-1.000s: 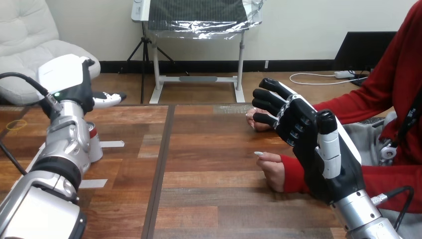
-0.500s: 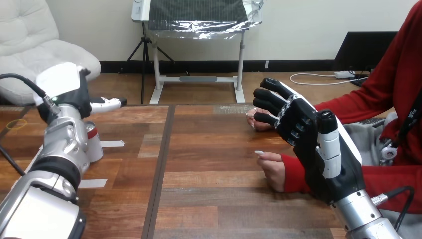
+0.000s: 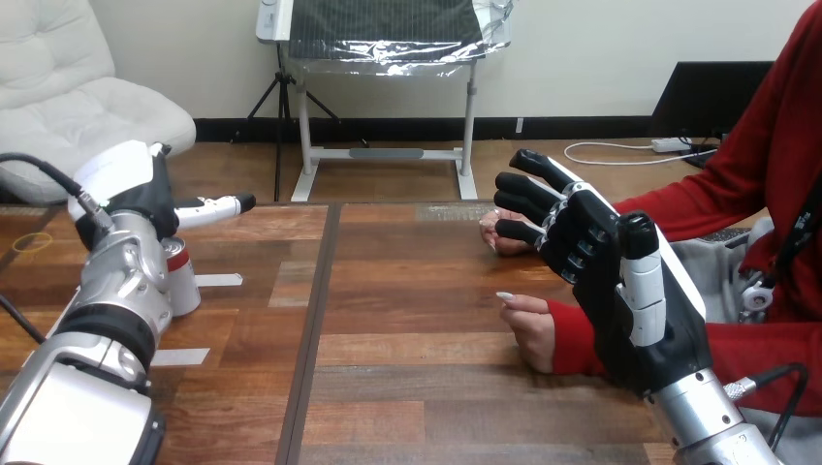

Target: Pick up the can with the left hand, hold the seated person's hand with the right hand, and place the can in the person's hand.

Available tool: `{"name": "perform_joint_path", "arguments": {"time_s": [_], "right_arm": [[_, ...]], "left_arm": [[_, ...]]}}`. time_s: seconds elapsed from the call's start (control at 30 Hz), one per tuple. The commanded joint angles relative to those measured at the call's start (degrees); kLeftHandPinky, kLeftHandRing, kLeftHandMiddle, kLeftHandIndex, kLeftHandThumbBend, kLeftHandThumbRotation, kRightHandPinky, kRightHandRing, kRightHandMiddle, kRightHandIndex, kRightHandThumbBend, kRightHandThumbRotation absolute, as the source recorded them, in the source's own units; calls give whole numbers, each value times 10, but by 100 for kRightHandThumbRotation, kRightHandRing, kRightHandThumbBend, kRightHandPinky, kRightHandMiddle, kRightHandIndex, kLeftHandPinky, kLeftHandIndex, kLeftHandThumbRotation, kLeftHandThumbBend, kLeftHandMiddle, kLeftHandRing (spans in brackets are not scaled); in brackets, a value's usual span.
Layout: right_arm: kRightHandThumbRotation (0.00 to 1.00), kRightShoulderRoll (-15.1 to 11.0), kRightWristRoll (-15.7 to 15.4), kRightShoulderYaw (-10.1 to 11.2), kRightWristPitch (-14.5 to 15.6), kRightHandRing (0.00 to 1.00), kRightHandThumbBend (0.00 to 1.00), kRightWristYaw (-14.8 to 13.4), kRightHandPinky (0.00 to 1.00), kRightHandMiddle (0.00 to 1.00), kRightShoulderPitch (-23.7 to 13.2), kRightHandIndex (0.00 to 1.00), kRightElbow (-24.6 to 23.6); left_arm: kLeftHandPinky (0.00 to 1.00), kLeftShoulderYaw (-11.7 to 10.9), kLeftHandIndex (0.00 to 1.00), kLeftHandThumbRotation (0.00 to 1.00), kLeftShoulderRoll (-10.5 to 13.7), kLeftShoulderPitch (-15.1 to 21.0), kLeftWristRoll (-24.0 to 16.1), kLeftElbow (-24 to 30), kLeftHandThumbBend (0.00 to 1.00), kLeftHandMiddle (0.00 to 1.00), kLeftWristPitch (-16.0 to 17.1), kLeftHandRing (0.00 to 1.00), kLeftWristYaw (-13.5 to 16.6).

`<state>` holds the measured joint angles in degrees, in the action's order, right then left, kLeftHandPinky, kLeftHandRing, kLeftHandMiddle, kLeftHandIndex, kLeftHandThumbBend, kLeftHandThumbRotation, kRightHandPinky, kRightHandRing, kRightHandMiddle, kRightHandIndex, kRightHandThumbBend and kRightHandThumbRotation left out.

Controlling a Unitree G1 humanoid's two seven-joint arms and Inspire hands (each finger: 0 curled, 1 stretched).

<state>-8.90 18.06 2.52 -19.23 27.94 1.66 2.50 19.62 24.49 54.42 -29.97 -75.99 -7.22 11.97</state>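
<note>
The can [image 3: 184, 283] stands on the surface [image 3: 407, 387] at the far left. It is partly hidden behind the robot's left arm. Nothing holds it yet.

The left hand [image 3: 136, 189] is just above the can and a little behind it. It has come down a bit since a moment ago, and it has slid a little to the left, so more of the can's top shows now. A finger sticks out straight to the right, so I think the hand is spread and empty. It looks like it is getting ready to close round the can. It needs to go lower first.

The right hand [image 3: 586, 247] is up in the air at the right side. Its fingers are straight and spread apart, and it holds nothing. It has hardly moved.

The person's far hand [image 3: 496, 232] shows just past those fingertips. I cannot tell if they touch. The person's near hand [image 3: 528, 329] rests on the surface, with a red sleeve, to the left of the robot's right palm.

So the task is near its start: the can is not picked up, and the person's hand is not held.
</note>
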Motion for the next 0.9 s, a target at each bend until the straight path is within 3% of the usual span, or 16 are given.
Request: {"name": "perform_joint_path", "arguments": {"time_s": [0.0, 0.4, 0.87], "right_arm": [[100, 3, 0, 6, -12, 87, 83, -3, 81, 86, -33, 89, -6], [100, 2, 4, 8, -13, 88, 84, 0, 82, 86, -34, 89, -2], [100, 3, 0, 8, -17, 87, 85, -4, 81, 86, -32, 89, -7]], "left_arm": [[98, -10, 98, 81, 18, 13, 6, 5, 87, 99, -2, 99, -9], [93, -28, 95, 81, 22, 6, 25, 3, 84, 96, -4, 96, -17], [94, -33, 94, 78, 24, 0, 26, 0, 81, 96, -15, 95, -17]]}}
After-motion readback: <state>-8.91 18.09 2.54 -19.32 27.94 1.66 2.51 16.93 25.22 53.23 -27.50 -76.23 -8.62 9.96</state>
